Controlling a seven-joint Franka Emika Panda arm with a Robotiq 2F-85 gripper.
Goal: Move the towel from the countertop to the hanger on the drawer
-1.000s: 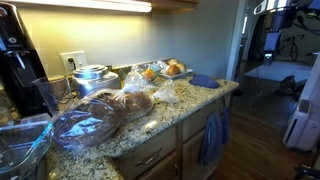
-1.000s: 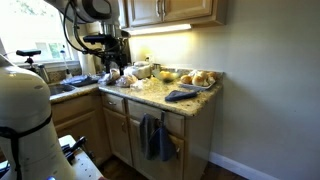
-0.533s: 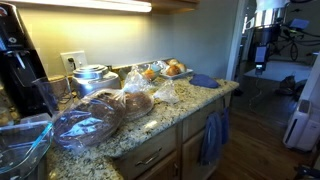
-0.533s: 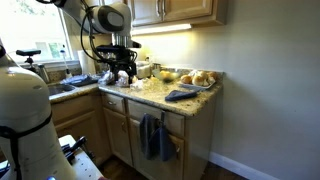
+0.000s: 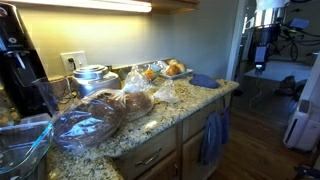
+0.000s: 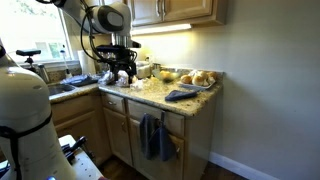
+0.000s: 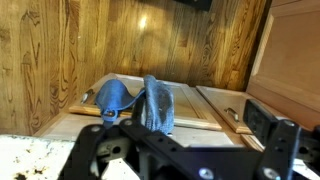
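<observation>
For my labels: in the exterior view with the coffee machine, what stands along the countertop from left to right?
From the left: coffee machine → wall socket → metal pot → fruit → blue towel → robot arm.

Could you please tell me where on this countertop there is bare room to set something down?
Bare granite shows along the front edge of the countertop, between the bagged bread and the blue towel. Elsewhere it is crowded: a glass bowl, more wrapped food and fruit fill the surface back to the wall.
</observation>
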